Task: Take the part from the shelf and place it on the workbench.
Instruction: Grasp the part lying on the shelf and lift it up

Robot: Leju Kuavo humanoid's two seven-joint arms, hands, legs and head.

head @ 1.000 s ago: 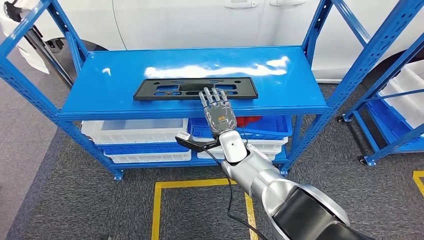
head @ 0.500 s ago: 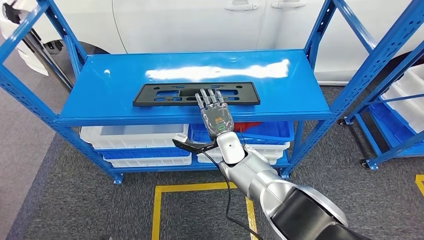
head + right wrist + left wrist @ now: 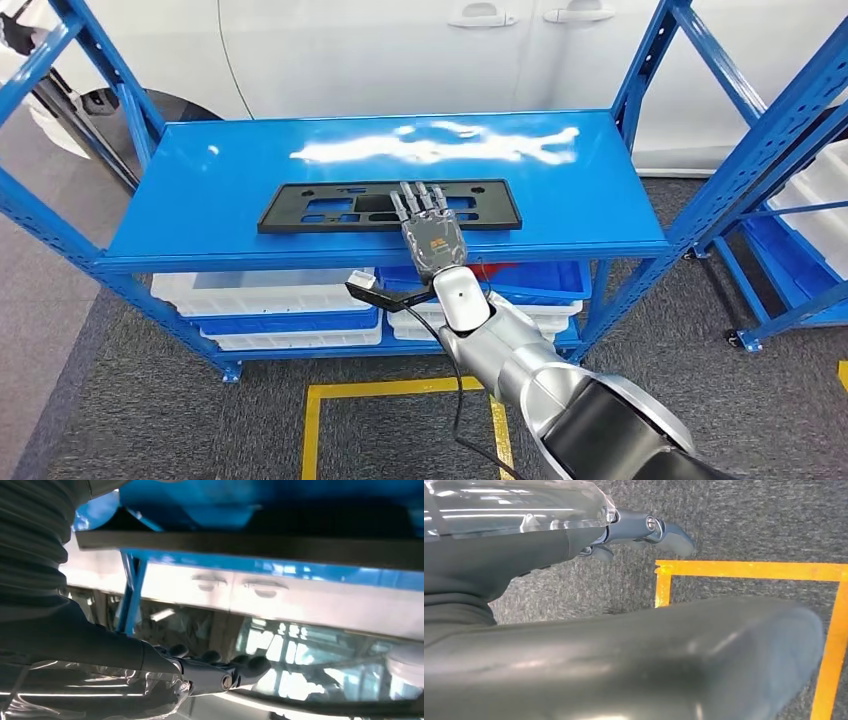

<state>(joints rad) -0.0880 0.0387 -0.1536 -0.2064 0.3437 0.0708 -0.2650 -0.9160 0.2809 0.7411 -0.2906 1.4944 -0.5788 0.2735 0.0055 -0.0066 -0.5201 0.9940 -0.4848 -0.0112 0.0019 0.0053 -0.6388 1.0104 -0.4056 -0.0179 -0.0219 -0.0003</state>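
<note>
From the head camera I see my right hand stretched out over the front edge of the blue shelf, palm down, its fingers straight, a little apart and lying over the near edge of the part. The part is a long, flat black plate with several cut-outs, lying flat on the top deck of the shelf, nearer the front edge than the back, its long side running along that edge. The hand holds nothing: the fingers reach across the plate's rim but are not closed around it, and I cannot tell whether they actually touch it. In the right wrist view the same hand shows extended fingers with nothing between them, and the dark edge of the part runs as a long band above them in that turned picture. My left hand hangs by my side over grey carpet, close to a yellow floor line; its fingers are open and nearly straight with nothing in them. Under the top deck, white bins and blue bins sit on the lower levels. A white car stands right behind the shelf, and a second blue rack stands off to the right.
</note>
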